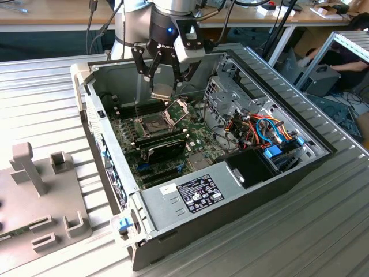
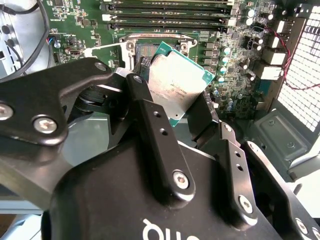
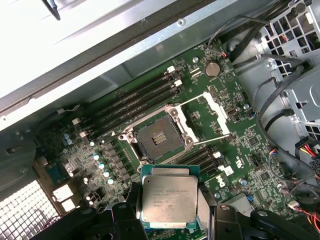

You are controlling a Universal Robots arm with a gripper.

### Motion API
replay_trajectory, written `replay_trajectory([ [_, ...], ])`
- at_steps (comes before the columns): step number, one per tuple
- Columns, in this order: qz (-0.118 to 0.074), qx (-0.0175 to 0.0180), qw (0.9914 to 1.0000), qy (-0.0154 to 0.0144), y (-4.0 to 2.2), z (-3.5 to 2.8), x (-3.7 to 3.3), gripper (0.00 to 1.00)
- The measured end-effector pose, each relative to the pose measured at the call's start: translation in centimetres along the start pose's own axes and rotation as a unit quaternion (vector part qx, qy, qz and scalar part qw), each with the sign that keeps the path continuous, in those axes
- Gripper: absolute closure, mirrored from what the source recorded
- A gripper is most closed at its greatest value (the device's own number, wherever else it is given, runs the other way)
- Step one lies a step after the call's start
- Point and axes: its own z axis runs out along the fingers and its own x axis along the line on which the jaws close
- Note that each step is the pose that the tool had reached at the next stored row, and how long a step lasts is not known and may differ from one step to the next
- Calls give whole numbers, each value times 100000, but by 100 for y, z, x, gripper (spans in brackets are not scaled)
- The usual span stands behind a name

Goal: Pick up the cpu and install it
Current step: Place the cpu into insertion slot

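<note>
The tool point(image 1: 164, 85) pinches the cpu point(image 3: 169, 200) by its edges, up in the air near the open socket point(image 3: 156, 137) (empty inside). Picking up is done; putting in is left.

cpu point(image 3: 169, 199): dull silver metal top | table point(image 1: 46, 104): ribbed bare metal
</note>
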Motion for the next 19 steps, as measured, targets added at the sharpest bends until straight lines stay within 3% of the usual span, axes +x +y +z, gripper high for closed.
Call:
replay_trajectory([
  [6, 4492, 132, 99899, 262, 0, 5, 0, 45],
  [10, 7698, 229, 99702, 444, 1, 10, 0, 45],
  [14, 10960, 322, 99395, 632, 1, 17, 0, 45],
  [18, 14409, 431, 98952, 832, 1, 23, 1, 45],
  [19, 14876, 444, 98883, 857, 1, 24, 1, 45],
])
